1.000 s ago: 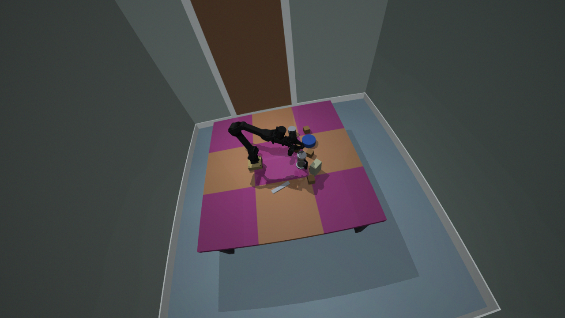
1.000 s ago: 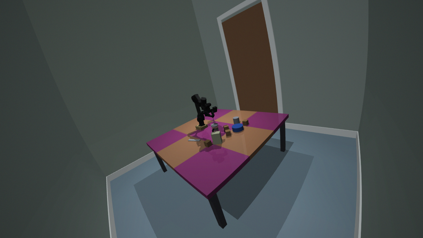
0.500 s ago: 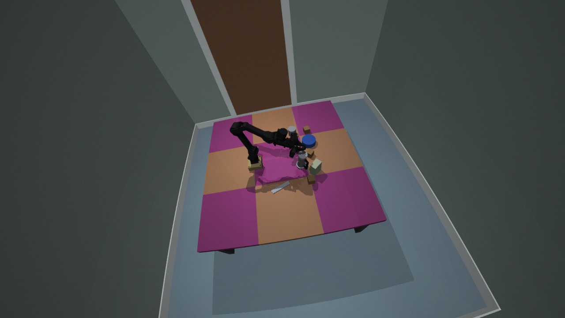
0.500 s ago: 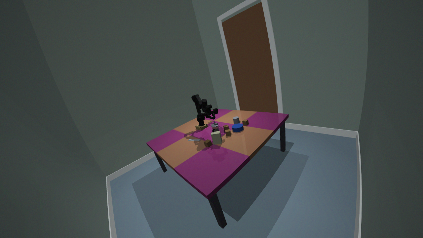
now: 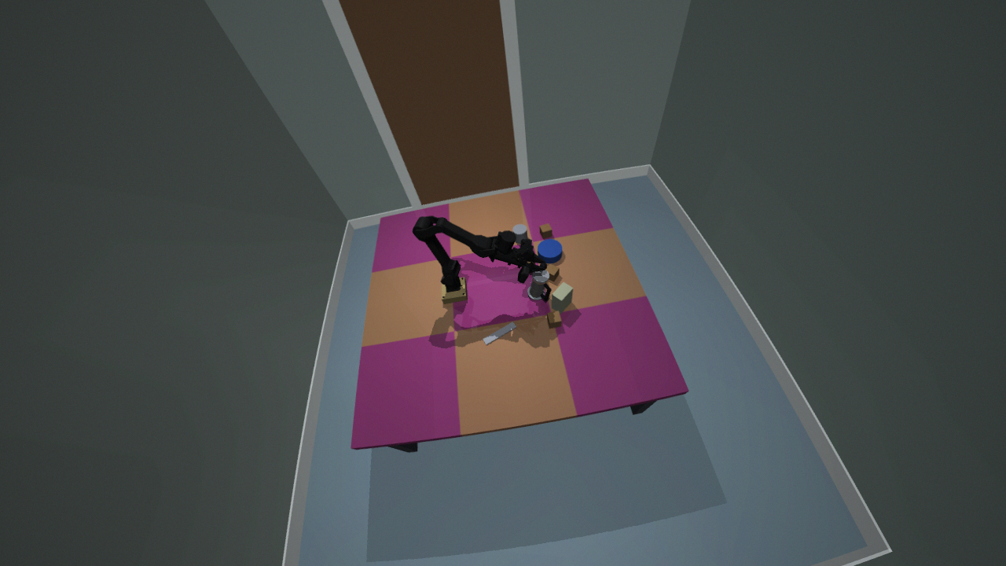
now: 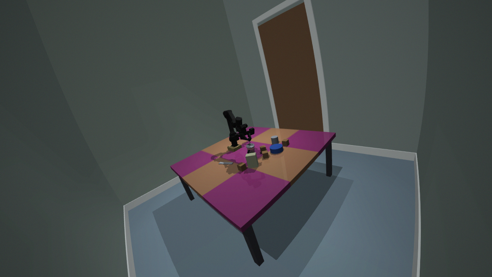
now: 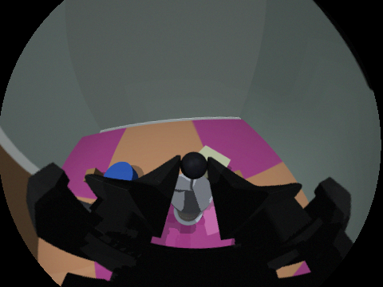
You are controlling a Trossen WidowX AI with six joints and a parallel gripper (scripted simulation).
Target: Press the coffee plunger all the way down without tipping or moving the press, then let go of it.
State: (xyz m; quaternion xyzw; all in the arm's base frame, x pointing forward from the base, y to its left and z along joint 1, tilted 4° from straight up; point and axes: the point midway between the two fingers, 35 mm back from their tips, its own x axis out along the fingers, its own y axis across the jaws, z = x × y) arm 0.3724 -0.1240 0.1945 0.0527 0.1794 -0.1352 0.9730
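Note:
The coffee press (image 5: 537, 288) (image 6: 250, 148) (image 7: 191, 201) stands upright, grey with a dark handle on the side toward the pale block. Its round black plunger knob (image 7: 194, 165) is between my fingertips, seen in the wrist view. My gripper (image 5: 541, 267) (image 6: 250, 139) (image 7: 194, 159) is shut on the knob, with the fingers reaching in from the side. In the exterior view the fingertips are a short way above the lid. The arm and fingers hide the knob in the top view.
A pale green block (image 5: 562, 296) (image 6: 251, 160) stands close beside the press. Several brown cubes (image 5: 554, 319) (image 6: 241, 167), a blue disc (image 5: 549, 250) (image 6: 276, 148), a grey cylinder (image 5: 519, 229) (image 6: 274, 140) and a flat silver bar (image 5: 499, 333) (image 6: 226, 163) lie around it.

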